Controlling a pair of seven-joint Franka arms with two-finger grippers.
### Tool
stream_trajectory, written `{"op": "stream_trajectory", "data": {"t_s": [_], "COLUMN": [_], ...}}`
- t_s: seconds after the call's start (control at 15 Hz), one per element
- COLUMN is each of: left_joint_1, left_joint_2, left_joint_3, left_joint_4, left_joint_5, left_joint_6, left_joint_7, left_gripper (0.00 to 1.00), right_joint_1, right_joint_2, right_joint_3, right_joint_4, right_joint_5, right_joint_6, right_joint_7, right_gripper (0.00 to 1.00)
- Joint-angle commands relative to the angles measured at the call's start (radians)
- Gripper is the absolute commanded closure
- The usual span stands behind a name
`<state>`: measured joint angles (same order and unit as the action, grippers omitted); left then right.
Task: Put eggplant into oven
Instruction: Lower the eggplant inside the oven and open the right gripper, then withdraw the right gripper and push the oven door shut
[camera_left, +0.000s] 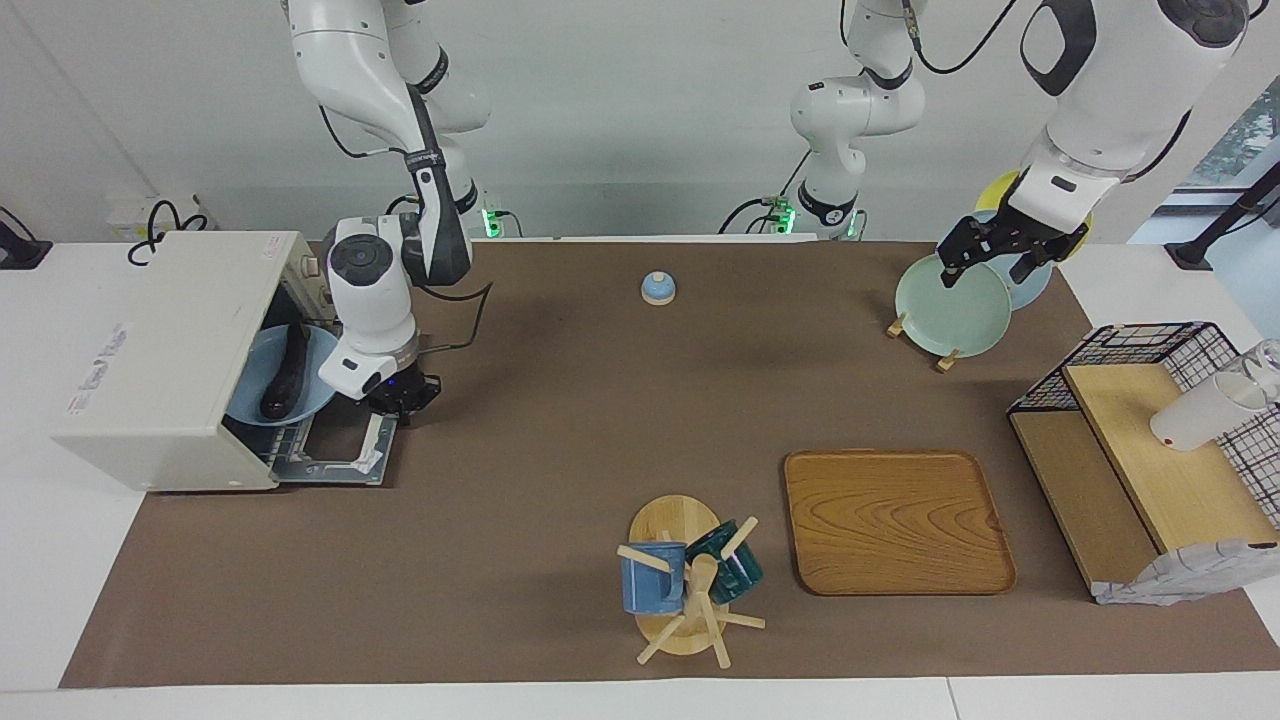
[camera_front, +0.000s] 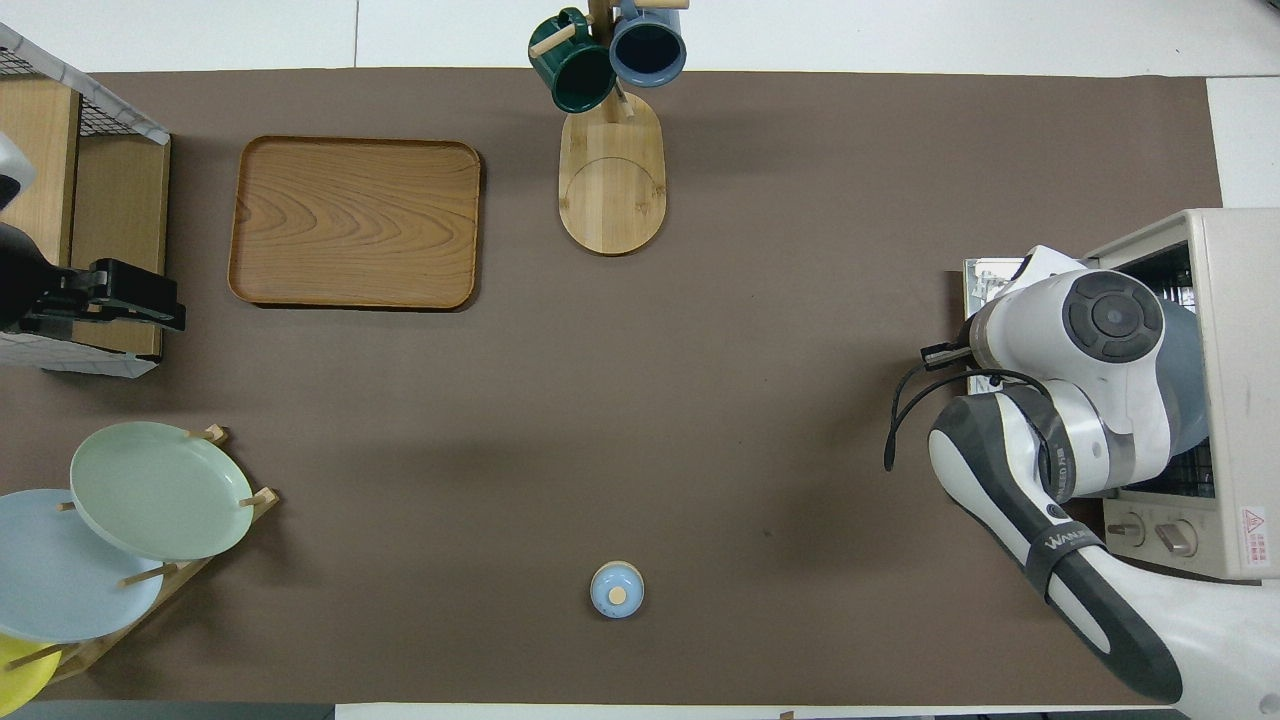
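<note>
The cream-white oven (camera_left: 150, 360) stands at the right arm's end of the table with its glass door (camera_left: 335, 455) dropped open. The dark eggplant (camera_left: 287, 372) lies on a light blue plate (camera_left: 250, 400) on the rack inside the oven. My right gripper (camera_left: 402, 393) hangs low over the open door, at its outer edge, with its fingers hidden under the wrist. In the overhead view the right arm (camera_front: 1090, 370) covers the oven's (camera_front: 1235, 300) mouth and the eggplant is hidden. My left gripper (camera_left: 985, 262) waits open and empty high beside the plate rack.
A plate rack with a green plate (camera_left: 950, 305) stands near the left arm's base. A wire-frame wooden shelf (camera_left: 1150, 450) holds a white cup (camera_left: 1205, 412). A wooden tray (camera_left: 895, 520), a mug tree (camera_left: 685, 580) and a small blue lid (camera_left: 658, 288) sit mid-table.
</note>
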<state>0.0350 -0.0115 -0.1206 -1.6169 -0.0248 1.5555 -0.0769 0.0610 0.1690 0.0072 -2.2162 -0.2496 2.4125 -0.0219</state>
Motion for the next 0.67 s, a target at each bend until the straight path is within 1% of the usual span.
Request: {"op": "stream_trajectory", "data": {"t_s": [0.0, 0.27, 0.4, 0.6], "left_joint_1": [0.011, 0.011, 0.011, 0.011], "left_joint_2": [0.004, 0.004, 0.004, 0.004], "left_joint_3": [-0.007, -0.007, -0.007, -0.007], "left_joint_4": [0.009, 0.009, 0.009, 0.009], "left_joint_5": [0.014, 0.014, 0.014, 0.016], "left_joint_6": [-0.009, -0.011, -0.011, -0.011], "left_joint_7": [0.005, 0.005, 0.005, 0.005], "left_gripper": [0.0, 0.0, 0.0, 0.0], "right_joint_1": [-0.017, -0.017, -0.023, -0.079], "right_joint_2": [0.001, -0.009, -0.019, -0.066], "right_joint_3": [-0.001, 0.0, -0.007, -0.006], "right_joint_4": [0.081, 0.185, 0.22, 0.231], "right_joint_5": [-0.086, -0.091, -0.089, -0.088], "right_joint_6": [-0.134, -0.303, -0.355, -0.401], "right_joint_7": [0.004, -0.042, -0.102, -0.196], "right_gripper": [1.0, 1.0, 1.0, 1.0]}}
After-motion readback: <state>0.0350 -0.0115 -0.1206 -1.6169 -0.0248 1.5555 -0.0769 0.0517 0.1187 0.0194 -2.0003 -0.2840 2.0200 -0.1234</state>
